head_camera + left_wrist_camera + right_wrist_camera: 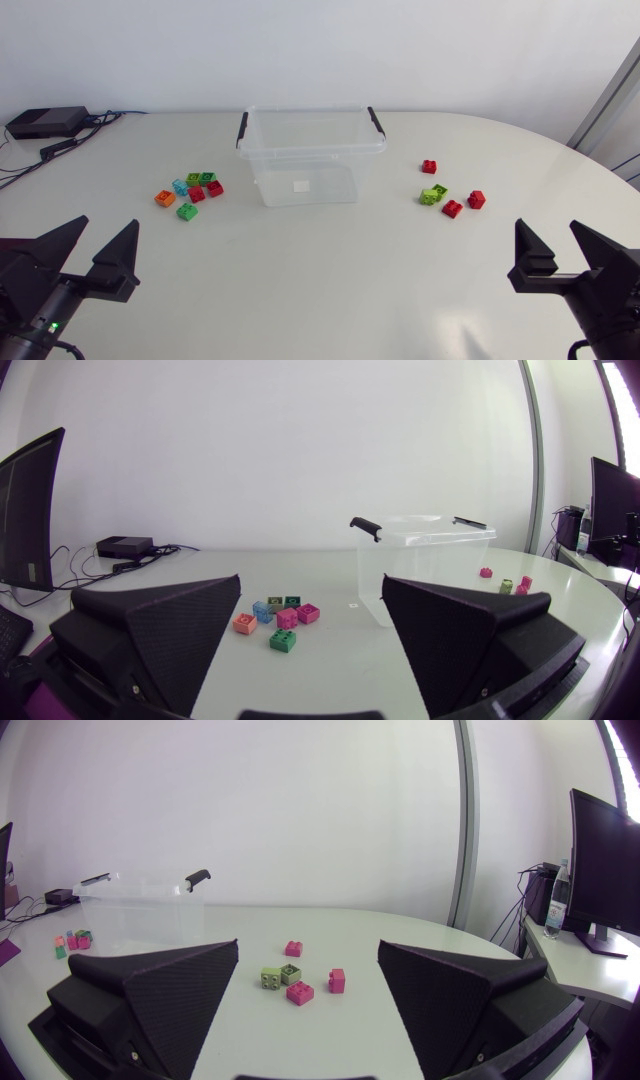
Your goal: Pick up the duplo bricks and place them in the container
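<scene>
Duplo bricks (190,193) lie in two groups on the desk (320,290), and none is in the container (310,150). The larger group sits toward the left edge. The smaller group (447,197) sits toward the right edge. The container is clear with black handles and open at the top. It stands between the groups, nearer the far edge, and shows only a small white label (301,185) at its floor.

The left gripper (110,222) hangs at the near left corner, fingers apart, with nothing between them. The right gripper (547,225) hangs at the near right corner, likewise spread and empty.

Assessment: the first pick has not begun. The next move calls for an arm to reach to its own group, come down over one brick and close on two opposite sides. The green brick (187,211) on the near side of the larger group stands slightly apart and looks the easiest start.

Hindrances: several bricks in the larger group touch, leaving little room for fingers. The container's walls require a lift over the rim. A black box (47,122) with cables sits at the far left corner, well apart from the bricks.
</scene>
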{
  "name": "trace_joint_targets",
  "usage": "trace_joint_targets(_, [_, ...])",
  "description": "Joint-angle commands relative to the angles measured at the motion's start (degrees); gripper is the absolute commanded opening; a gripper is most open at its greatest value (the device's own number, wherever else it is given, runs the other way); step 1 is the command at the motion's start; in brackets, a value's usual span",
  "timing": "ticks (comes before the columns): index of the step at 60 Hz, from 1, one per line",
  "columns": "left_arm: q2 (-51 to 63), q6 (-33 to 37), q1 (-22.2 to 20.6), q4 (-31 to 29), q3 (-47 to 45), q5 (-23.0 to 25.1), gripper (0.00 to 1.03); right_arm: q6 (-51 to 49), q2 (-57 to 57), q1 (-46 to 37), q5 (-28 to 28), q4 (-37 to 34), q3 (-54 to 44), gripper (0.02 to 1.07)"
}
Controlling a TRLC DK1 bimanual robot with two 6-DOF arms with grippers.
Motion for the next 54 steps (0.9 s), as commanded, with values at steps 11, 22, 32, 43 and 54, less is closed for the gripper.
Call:
trace_joint_targets(11, [-0.6, -1.4, -0.4, 0.0, -1.2, -0.8, 0.99, -0.3, -0.3, 0.7, -0.2, 0.4, -1.2, 1.03])
trace_joint_targets(22, [-0.7, -1.4, 0.7, 0.6, -0.9, -0.8, 0.99, -0.8, -0.7, 0.8, -0.2, 0.6, -1.2, 1.03])
trace_joint_targets(32, [0.3, -1.7, 0.9, -1.2, 3.5, -0.8, 0.99, -0.8, -0.5, 0.8, -0.3, 1.1, 0.2, 1.03])
trace_joint_targets(43, [15.5, -2.3, 1.0, -4.1, 14.3, -0.7, 0.99, -0.8, 4.5, 0.8, -0.3, 2.3, 4.4, 1.03])
trace_joint_targets(54, [31.8, -2.3, 2.6, -8.8, 24.4, -0.7, 0.99, -0.6, 18.9, 0.8, -0.3, 4.5, 12.3, 1.02])
